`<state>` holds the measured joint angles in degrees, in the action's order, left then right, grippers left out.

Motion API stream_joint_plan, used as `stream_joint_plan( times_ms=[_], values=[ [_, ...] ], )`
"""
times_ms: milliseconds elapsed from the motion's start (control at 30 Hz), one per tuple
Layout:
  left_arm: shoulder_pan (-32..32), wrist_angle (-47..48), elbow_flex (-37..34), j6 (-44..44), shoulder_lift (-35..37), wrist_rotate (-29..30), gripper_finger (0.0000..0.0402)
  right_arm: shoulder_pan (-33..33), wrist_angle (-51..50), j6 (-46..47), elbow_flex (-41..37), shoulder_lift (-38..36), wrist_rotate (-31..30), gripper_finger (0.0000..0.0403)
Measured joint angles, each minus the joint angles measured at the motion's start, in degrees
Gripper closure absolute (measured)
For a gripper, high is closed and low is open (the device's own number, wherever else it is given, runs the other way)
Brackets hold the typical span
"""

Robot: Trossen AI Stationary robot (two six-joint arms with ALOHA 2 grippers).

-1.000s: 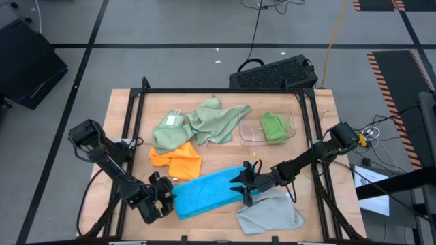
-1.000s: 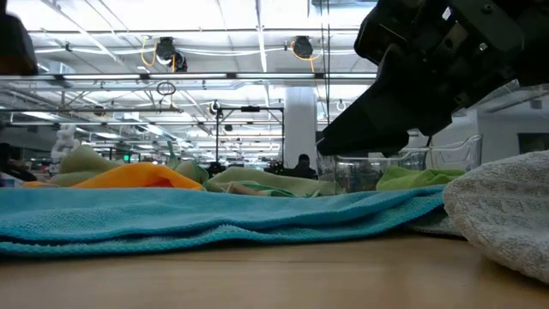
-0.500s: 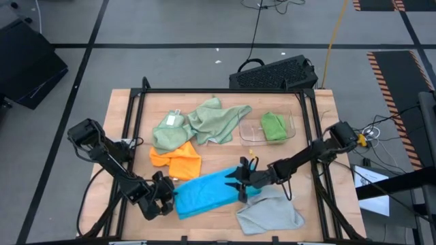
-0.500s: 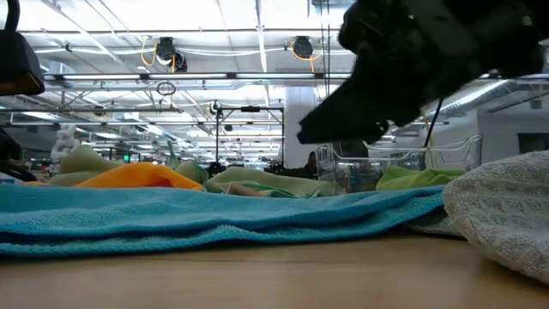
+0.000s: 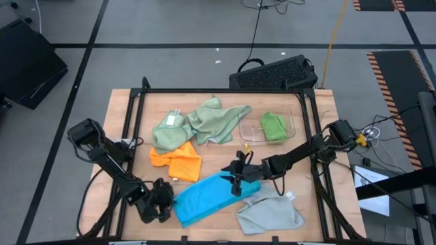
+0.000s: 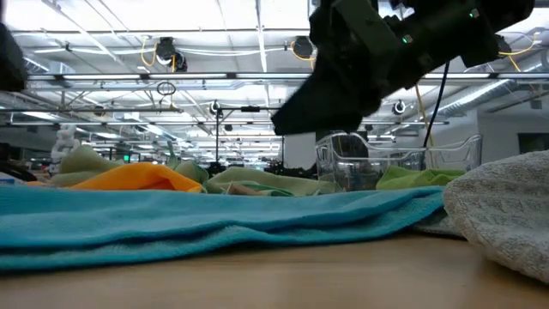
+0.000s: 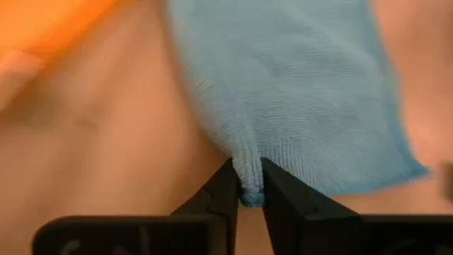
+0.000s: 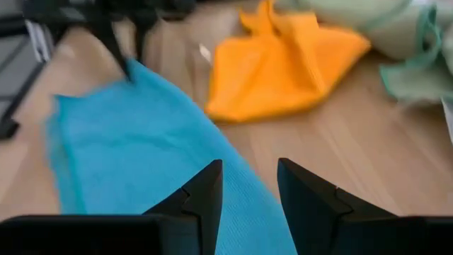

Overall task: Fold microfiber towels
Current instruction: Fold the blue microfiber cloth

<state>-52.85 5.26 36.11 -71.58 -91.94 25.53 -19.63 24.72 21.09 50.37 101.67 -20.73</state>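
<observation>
A bright blue microfiber towel (image 5: 211, 196) lies spread on the wooden table near its front edge. My left gripper (image 5: 165, 199) is shut on the towel's left end. My right gripper (image 5: 236, 178) hangs above the towel's right part, pointing toward the table's left. A gap shows between its fingers (image 8: 248, 188) and nothing is in it. In the low view it (image 6: 283, 124) stands clear above the blue towel (image 6: 214, 219). The towel's right end lies over a light grey towel (image 5: 269, 214). My left gripper pinches the blue towel's far left corner (image 7: 246, 185) between its two fingers, and the cloth is puckered into a small bunch there. The fingers come slanting down from the table's left. The rest of the towel lies flat on the table, stretching away from the fingers.
An orange towel (image 5: 178, 160) lies just beyond the blue one. Two pale sage green towels (image 5: 201, 122) lie crumpled farther back. A bright green towel (image 5: 274, 126) sits in a clear tray (image 5: 248, 133) at the back right. A black frame (image 5: 136, 102) rims the table.
My left gripper has shut on the blue towel's left corner and tipped more steeply downward. My right gripper has gone up and toward the table's left edge above the towel, its finger gap unchanged. The towel stays on the table.
</observation>
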Motion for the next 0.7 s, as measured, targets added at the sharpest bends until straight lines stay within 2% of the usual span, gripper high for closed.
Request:
stream_joint_plan(
  times_ms=[233,400,533,700],
  values=[
    [-0.55,-2.50,0.03,2.50,0.04,0.01,0.0237,-2.73,-9.98,5.46,-0.07,-2.63,1.78,0.0273],
    [-0.49,-2.35,0.77,3.15,1.62,-0.34,0.0175,-4.40,-10.09,7.51,-0.09,-3.69,3.16,0.0273],
    [-0.73,0.36,2.65,3.35,4.67,0.14,0.0164,-3.87,-8.51,10.45,-0.09,-3.69,6.28,0.0265],
    [-2.21,6.26,5.70,0.94,6.81,4.72,0.0178,-0.26,-8.59,9.61,1.88,-2.66,10.70,0.0225]
  ],
)
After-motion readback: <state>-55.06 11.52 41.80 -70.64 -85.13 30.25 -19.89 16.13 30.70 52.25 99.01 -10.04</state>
